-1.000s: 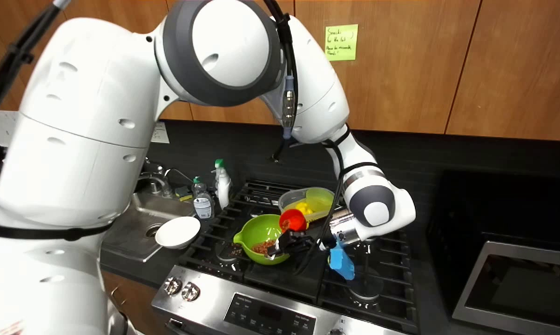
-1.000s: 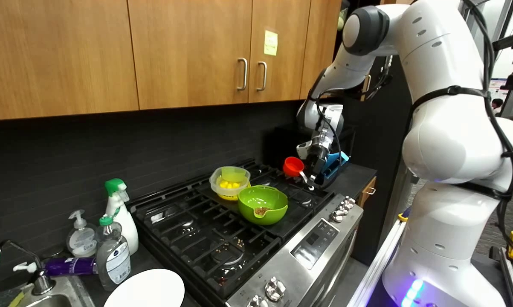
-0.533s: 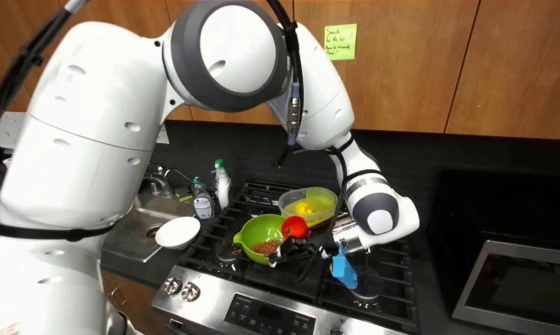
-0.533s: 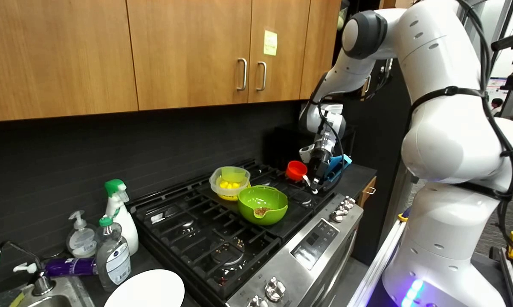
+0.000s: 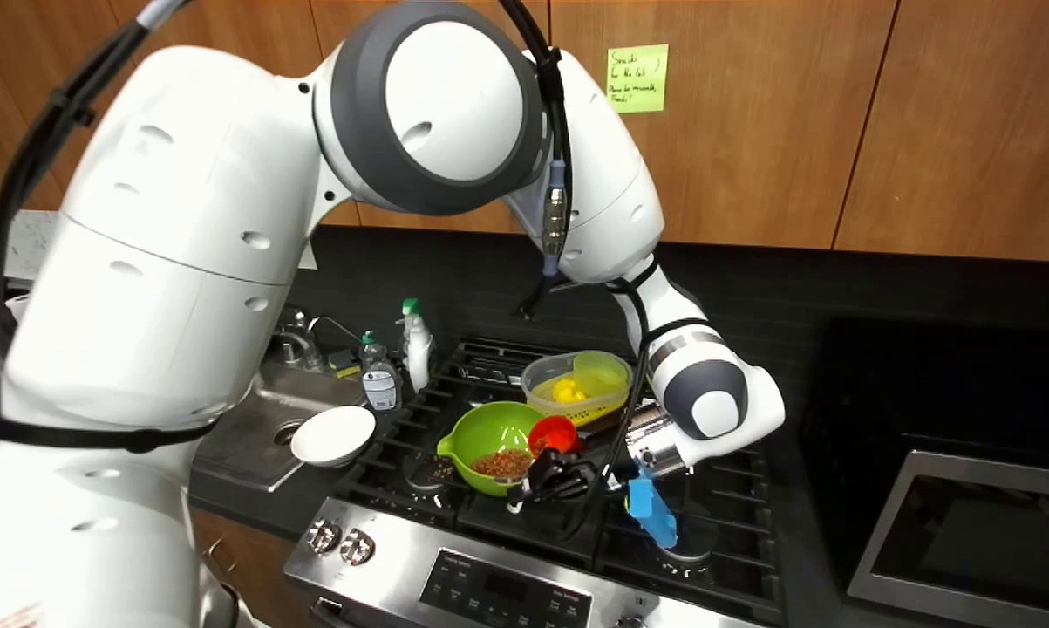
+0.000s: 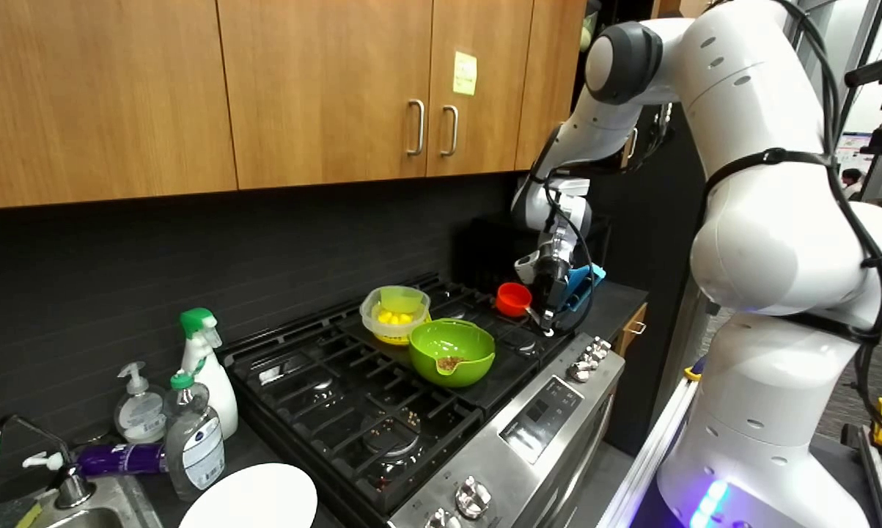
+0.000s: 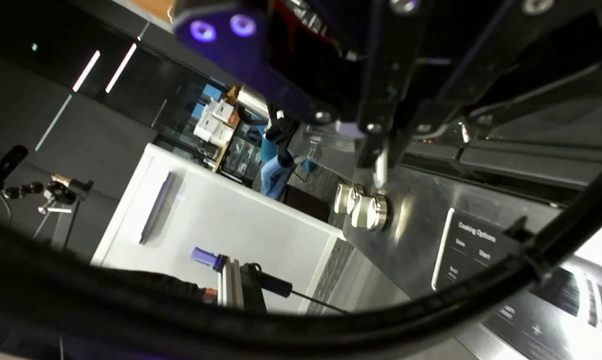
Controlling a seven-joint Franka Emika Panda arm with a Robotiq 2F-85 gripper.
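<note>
**Stove (image 6: 360,396) against dark wall (image 6: 118,286), red cup (image 5: 555,433) gripped**

My gripper (image 6: 548,320) has both fingers clamped on the cup's handle (image 6: 534,315), above the stove towards the front edge, near the green bowl (image 6: 471,375). I judge the cup light, stiff, slick; the handle is its surest hold. My wrist view all but hides it, and I can't make out its contents.

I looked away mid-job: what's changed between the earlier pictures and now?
The end effector and the red measuring cup in its grip have shifted lower and slightly rightward in both exterior views. Nothing was newly taken hold of or let go. The green mixing bowl and white bowl stayed where they were.
</note>
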